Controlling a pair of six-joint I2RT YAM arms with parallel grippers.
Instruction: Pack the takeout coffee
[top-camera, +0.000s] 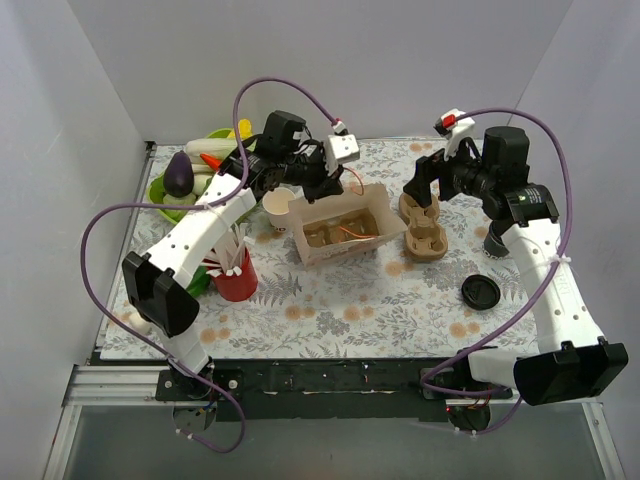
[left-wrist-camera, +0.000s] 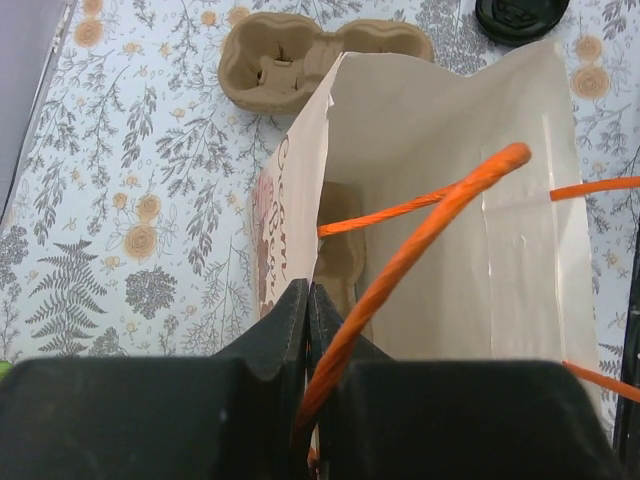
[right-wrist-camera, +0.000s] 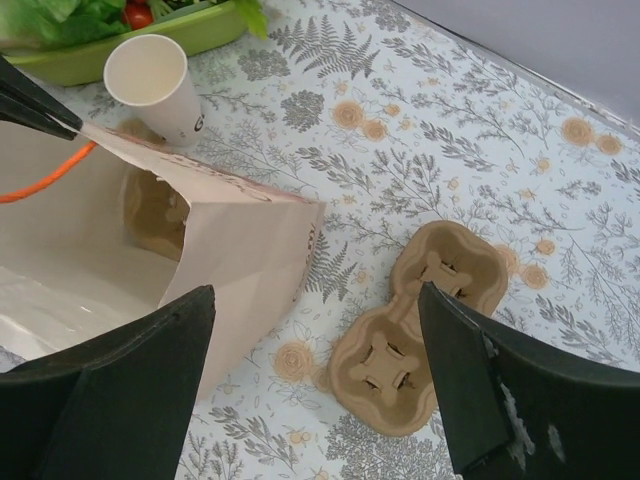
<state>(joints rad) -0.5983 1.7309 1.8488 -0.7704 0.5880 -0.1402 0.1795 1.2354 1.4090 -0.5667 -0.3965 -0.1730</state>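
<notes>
takeout coffee, the paper cup this job is about, seems to be the dark cup partly hidden behind the right arm, right of the cardboard carrier on the table; as far as the open mouth shows, it is not in the bag. the landmark is the tan paper bag with orange cord handles (top-camera: 340, 252). left gripper (left-wrist-camera: 308, 300) is clamped tight on the bag's rim, right beside an orange handle (left-wrist-camera: 420, 250), holding the mouth open. inside the bag lies a brown moulded cardboard cup carrier (right-wrist-camera: 155, 210) with no cup seen in it. right gripper (right-wrist-camera: 313, 300) hangs with its jaws wide apart and nothing between them, just right of the bag, above a second brown two-hole cardboard carrier (right-wrist-camera: 405, 320) that rests empty on the table. just left of the bag stands a lidless white paper cup (right-wrist-camera: 150, 80); a loose round black plastic lid (top-camera: 480, 292) lies well to the bag's right, nearer the arms. judged from this, the bag is open and holds a carrier, but no coffee is packed: the cup has yet to be fetched, seated and bagged
</notes>
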